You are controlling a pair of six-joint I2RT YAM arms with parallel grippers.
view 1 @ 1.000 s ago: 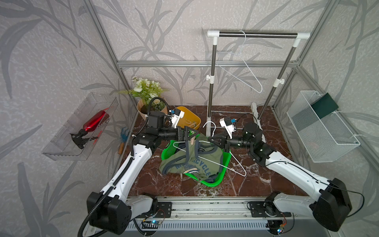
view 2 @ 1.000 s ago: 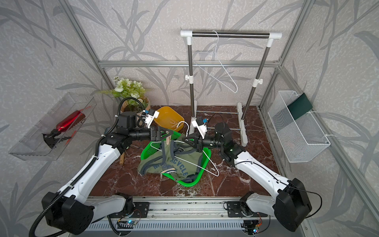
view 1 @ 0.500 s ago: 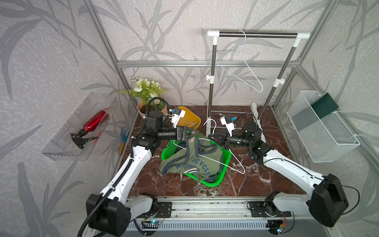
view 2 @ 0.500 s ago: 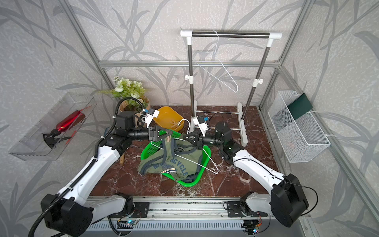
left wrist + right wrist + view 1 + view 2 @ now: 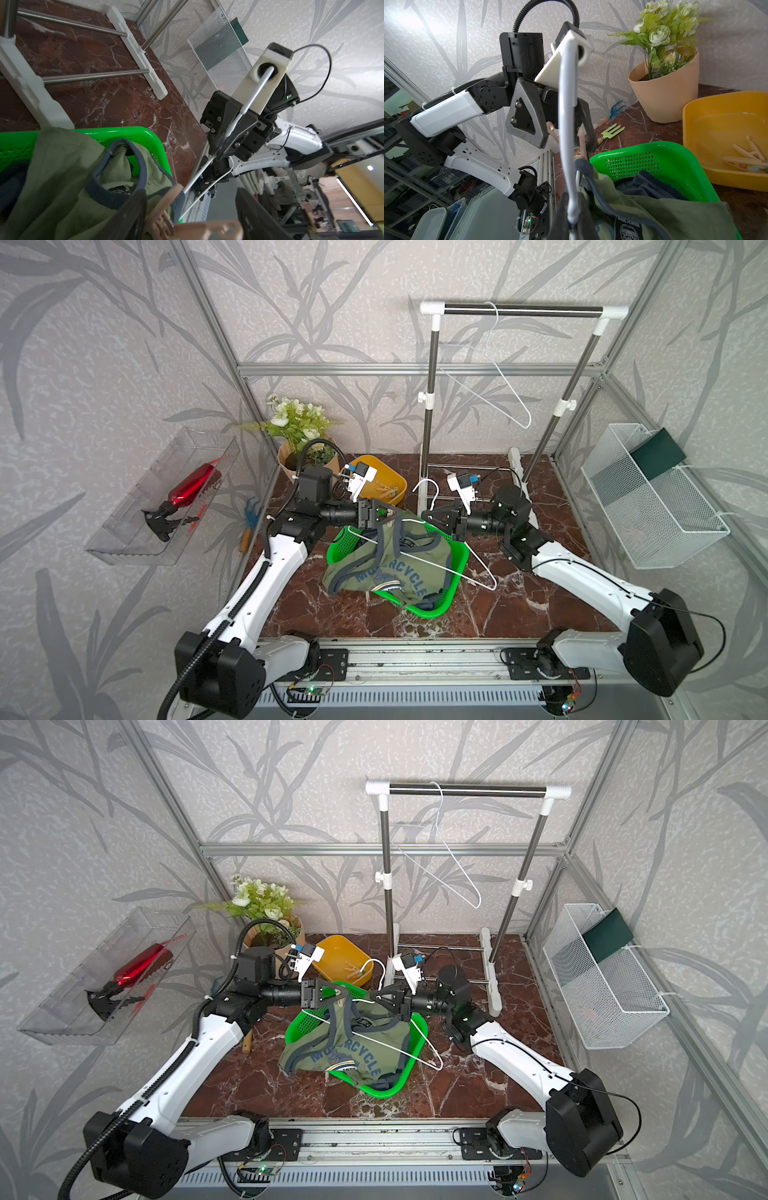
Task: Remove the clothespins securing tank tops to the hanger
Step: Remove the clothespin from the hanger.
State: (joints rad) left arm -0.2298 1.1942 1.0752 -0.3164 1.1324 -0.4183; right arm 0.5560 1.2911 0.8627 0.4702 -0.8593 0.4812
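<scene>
Reaching level toward each other, right hand (image 5: 425, 517) clamps the hanger (image 5: 566, 124), left hand (image 5: 392, 517) mostly open, closing around a clothespin (image 5: 166, 199)

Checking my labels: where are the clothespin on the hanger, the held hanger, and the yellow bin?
clothespin (image 5: 581, 145), right wrist view, on its wooden leg.
hanger (image 5: 565, 124), right wrist view, on the hook's shaft.
yellow bin (image 5: 336, 952), a top view, on its bare floor.

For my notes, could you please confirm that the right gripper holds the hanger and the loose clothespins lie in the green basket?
Not quite. The right gripper does hold the hanger, but the loose clothespins lie in the yellow tub, not the green basket. The right wrist view shows this.
</scene>
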